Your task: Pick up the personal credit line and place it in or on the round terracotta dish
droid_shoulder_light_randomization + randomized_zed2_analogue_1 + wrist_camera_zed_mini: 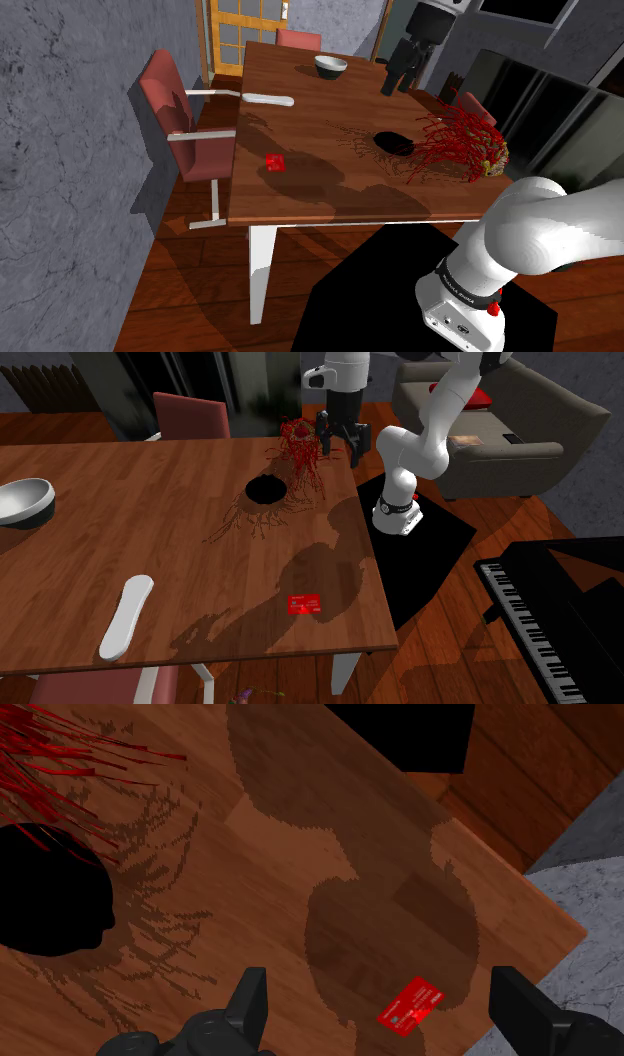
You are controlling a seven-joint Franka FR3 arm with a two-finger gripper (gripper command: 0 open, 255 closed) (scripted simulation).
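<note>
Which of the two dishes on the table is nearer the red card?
The black round dish beside the red twiggy plant; the pale bowl sits much farther from the red card.

I cannot read any words or numbers here. The little red card on the brown table has some pale marks on its face, but they are too small for me to make out. There is also a dark band round my white arm with tiny pale marks on it, and I cannot read those either.
</note>
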